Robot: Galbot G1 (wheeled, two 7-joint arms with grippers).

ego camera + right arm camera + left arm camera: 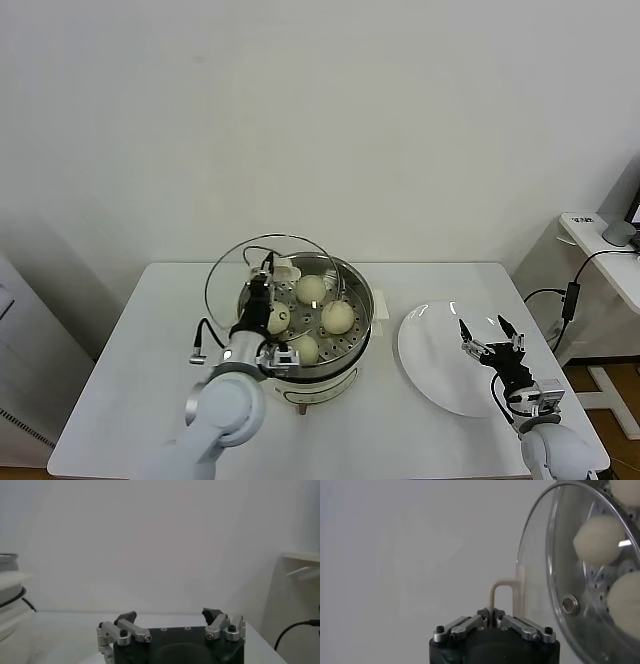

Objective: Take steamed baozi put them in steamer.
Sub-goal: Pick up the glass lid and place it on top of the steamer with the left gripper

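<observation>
Left tool (493,614) clamps the glass lid's handle (506,596), tilting lid (262,268) over steamer (352,345) holding four baozi (337,316); right tool (490,338) released above emptied plate (432,375).

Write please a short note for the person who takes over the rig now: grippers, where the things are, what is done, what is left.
Left gripper: shut on the lid handle, holding the lid tilted over the steamer.
Right gripper: open, empty, above the plate.
Baozi: all four sit on the steamer tray, at and. The plate has none left.
Done: moving the baozi.
Left: probably only to set the lid down on the steamer and let go.
</observation>
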